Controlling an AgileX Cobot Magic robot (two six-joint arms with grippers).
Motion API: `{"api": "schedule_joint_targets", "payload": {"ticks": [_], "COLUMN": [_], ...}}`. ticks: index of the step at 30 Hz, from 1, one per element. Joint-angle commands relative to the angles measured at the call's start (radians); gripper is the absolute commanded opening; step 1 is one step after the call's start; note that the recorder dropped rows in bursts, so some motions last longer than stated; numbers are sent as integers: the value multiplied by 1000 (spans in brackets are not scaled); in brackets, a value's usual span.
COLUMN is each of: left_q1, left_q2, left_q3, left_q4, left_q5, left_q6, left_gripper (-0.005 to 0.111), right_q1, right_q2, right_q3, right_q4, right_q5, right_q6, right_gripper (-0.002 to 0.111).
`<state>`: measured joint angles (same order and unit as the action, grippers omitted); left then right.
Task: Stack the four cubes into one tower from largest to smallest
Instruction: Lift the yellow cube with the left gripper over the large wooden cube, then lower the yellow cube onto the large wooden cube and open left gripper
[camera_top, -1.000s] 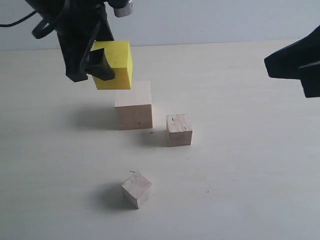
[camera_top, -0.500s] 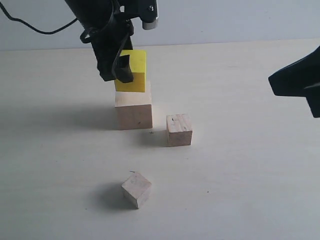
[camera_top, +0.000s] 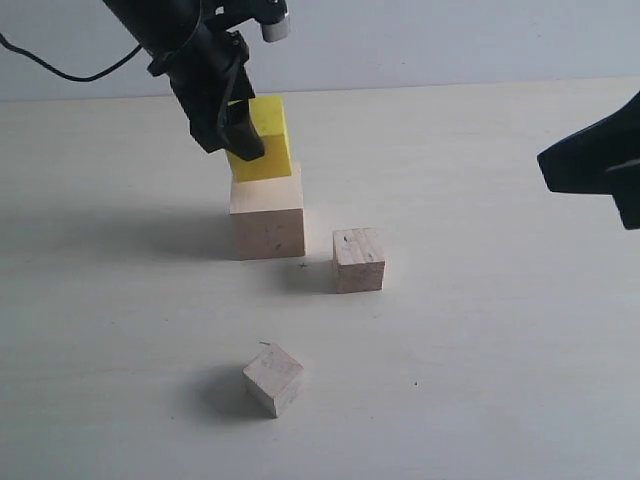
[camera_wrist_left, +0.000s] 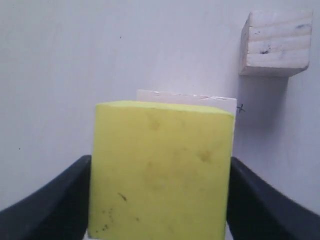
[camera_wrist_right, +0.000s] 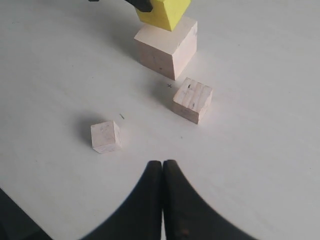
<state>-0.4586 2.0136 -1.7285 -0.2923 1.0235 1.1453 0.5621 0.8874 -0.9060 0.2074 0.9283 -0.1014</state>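
Observation:
The yellow cube (camera_top: 268, 138) is tilted, its lower edge a little above the top of the large pale wood cube (camera_top: 267, 218). My left gripper (camera_top: 250, 135) is shut on the yellow cube (camera_wrist_left: 160, 170), one black finger on each side. The large cube's top (camera_wrist_left: 186, 96) shows below it. A smaller pale cube (camera_top: 358, 260) stands on the table right of the large one. The smallest cube (camera_top: 273, 379) lies nearer the front, turned cornerwise. My right gripper (camera_wrist_right: 162, 164) is shut with nothing in it, hovering at the right over the table (camera_top: 520, 330).
The pale table (camera_top: 520, 330) runs back to a grey wall (camera_top: 450, 40). A black cable (camera_top: 60, 68) hangs from the left arm at the top left. The right arm's dark body (camera_top: 600, 155) juts in at the right edge.
The left gripper carried the yellow cube rightward and down over the large cube; it is now held tilted just above it. The right arm has barely moved.

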Motion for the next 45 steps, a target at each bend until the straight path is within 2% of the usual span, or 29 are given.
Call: {"api": "schedule_joint_targets", "payload": {"ticks": [1, 45], "left_q1": [-3, -9], "left_q2": [-1, 45], "left_q3": [-7, -2], "left_q4": [-18, -25], "left_q5": [-3, 10], "left_q6": [9, -1], "left_gripper": [0, 0], "right_q1": [-3, -3], "right_q2": [-3, -3], "right_q3": [2, 2], "right_q4": [1, 1], "right_q5": [-11, -16], "right_q6": [0, 8], "right_gripper": [0, 0]}}
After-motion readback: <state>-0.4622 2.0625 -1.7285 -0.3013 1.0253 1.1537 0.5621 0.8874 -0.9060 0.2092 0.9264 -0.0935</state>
